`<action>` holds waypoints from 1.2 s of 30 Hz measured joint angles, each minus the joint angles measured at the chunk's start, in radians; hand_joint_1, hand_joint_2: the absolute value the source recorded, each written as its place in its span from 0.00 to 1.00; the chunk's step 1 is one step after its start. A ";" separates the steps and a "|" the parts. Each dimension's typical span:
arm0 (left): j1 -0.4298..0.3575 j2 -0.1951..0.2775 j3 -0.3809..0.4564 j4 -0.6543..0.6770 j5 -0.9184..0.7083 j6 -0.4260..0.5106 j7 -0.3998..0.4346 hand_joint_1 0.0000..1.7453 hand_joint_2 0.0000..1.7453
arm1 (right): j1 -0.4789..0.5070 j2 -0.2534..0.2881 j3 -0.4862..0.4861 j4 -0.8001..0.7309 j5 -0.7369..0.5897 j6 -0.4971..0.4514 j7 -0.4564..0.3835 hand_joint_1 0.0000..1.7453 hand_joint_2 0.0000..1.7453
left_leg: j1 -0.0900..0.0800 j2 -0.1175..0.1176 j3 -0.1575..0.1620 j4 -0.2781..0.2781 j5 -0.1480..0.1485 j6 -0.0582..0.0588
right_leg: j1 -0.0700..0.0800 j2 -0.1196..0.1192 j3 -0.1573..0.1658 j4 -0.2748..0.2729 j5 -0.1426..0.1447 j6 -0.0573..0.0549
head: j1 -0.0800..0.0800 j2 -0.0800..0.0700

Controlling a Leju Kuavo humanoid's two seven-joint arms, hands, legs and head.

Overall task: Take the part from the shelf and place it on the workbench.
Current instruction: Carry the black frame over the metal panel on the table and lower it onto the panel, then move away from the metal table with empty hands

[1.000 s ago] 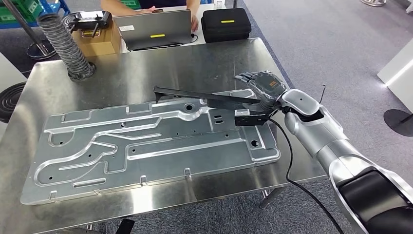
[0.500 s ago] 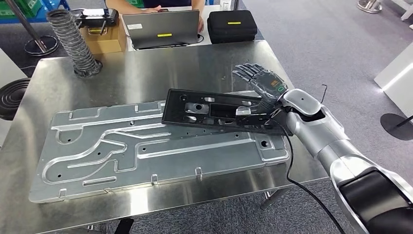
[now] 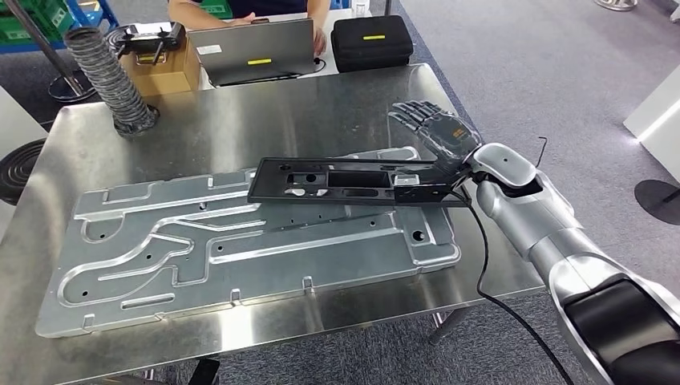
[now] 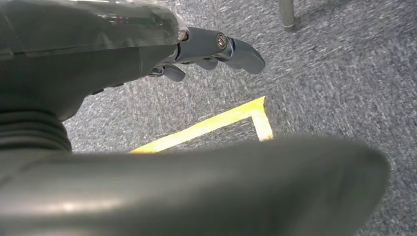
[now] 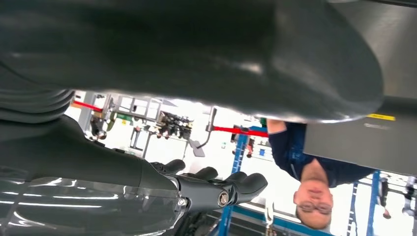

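Right robot hand (image 3: 437,138) holds one end of a long black plastic frame part w/ rectangular cut-outs (image 3: 337,180) over the brushed stainless-steel desk (image 3: 240,120), fingers (image 3: 413,112) stretched up and apart above the part while the thumb side is hidden under it, so the exact grip can't be told. The part lies nearly level, running from the hand toward desk centre, its far end above the large embossed silver sheet-metal panel (image 3: 200,249) that lies flat across most of the desk; whether the part touches the panel can't be told. A black cable (image 3: 481,265) loops down from the right wrist past the desk edge. At the desk's far side: a grey ribbed flexible hose (image 3: 104,72) standing upright, a brown cardboard box (image 3: 160,68) w/ a black device on top, a grey laptop (image 3: 252,48) w/ a person's hand at its edge, and a black zipped case (image 3: 371,40). Left robot hand (image 4: 211,49) hangs over grey carpet beside a yellow floor-tape corner (image 4: 246,120), fingers loosely extended, holding nothing.
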 joint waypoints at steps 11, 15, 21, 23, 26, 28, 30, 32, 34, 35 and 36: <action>0.009 0.000 -0.001 0.000 -0.023 -0.022 0.001 0.00 0.00 | 0.036 -0.098 -0.046 -0.049 -0.030 0.005 0.010 0.00 0.00 | -0.004 -0.005 0.108 -0.234 0.124 0.038 | 0.004 0.002 -0.008 0.025 -0.019 0.037 | 0.000 0.000; 0.006 -0.001 -0.006 0.000 -0.034 -0.036 0.008 0.00 0.00 | 0.079 -0.153 -0.068 -0.095 -0.038 0.007 0.021 0.00 0.00 | -0.002 -0.003 0.108 -0.239 0.128 0.050 | -0.001 0.002 -0.107 0.239 -0.127 0.057 | 0.000 0.000; 0.000 -0.001 -0.011 0.000 -0.037 -0.040 0.014 0.00 0.00 | 0.148 -0.225 -0.113 -0.177 -0.050 0.016 0.034 0.00 0.00 | -0.005 -0.005 0.108 -0.239 0.128 0.048 | -0.001 0.001 -0.025 0.060 -0.016 0.047 | 0.000 0.000; -0.005 -0.001 -0.013 0.000 -0.035 -0.042 0.015 0.00 0.00 | 0.154 -0.240 -0.130 -0.197 -0.051 0.019 0.034 0.00 0.00 | -0.007 -0.004 0.106 -0.239 0.129 0.040 | 0.004 0.002 -0.001 0.007 -0.004 0.038 | 0.000 0.000; -0.011 -0.002 -0.013 0.000 -0.029 -0.048 0.017 0.00 0.00 | 0.160 -0.247 -0.140 -0.217 -0.042 0.025 0.034 0.00 0.00 | -0.010 -0.002 0.103 -0.232 0.122 0.024 | 0.000 0.001 -0.003 0.000 0.006 0.023 | 0.000 0.000; -0.019 -0.002 -0.013 0.000 -0.025 -0.050 0.017 0.00 0.00 | 0.161 -0.247 -0.143 -0.227 -0.037 0.030 0.033 0.00 0.00 | -0.010 -0.001 0.079 -0.167 0.070 0.015 | -0.005 -0.003 -0.005 -0.007 0.015 0.010 | 0.000 0.000; -0.025 -0.002 -0.013 0.000 -0.021 -0.050 0.015 0.00 0.00 | 0.160 -0.245 -0.145 -0.232 -0.033 0.036 0.033 0.00 0.00 | -0.009 -0.001 0.032 -0.035 -0.007 0.010 | -0.003 -0.006 -0.013 -0.005 0.020 0.005 | 0.000 0.000; -0.027 -0.002 -0.013 0.000 -0.019 -0.049 0.013 0.00 0.00 | 0.160 -0.240 -0.145 -0.233 -0.031 0.039 0.031 0.00 0.00 | -0.008 -0.001 0.011 0.045 -0.038 0.008 | -0.002 -0.008 -0.024 -0.001 0.025 0.005 | 0.000 0.000; -0.029 -0.001 -0.013 0.000 -0.020 -0.048 0.012 0.00 0.00 | 0.158 -0.234 -0.145 -0.233 -0.032 0.038 0.027 0.00 0.00 | -0.007 0.000 0.063 -0.028 0.002 0.009 | -0.002 -0.007 -0.034 0.006 0.030 0.009 | 0.000 0.000; -0.031 -0.001 -0.013 0.000 -0.021 -0.048 0.012 0.00 0.00 | 0.157 -0.232 -0.146 -0.233 -0.033 0.037 0.026 0.00 0.00 | -0.007 0.000 0.104 -0.101 0.027 0.012 | -0.002 -0.008 -0.038 0.011 0.032 0.011 | 0.000 0.000; -0.032 0.000 -0.013 0.000 -0.022 -0.048 0.013 0.00 0.00 | 0.154 -0.231 -0.148 -0.232 -0.035 0.035 0.024 0.00 0.00 | -0.006 -0.001 0.138 -0.165 0.047 0.015 | -0.001 -0.007 -0.044 0.017 0.034 0.015 | 0.000 0.000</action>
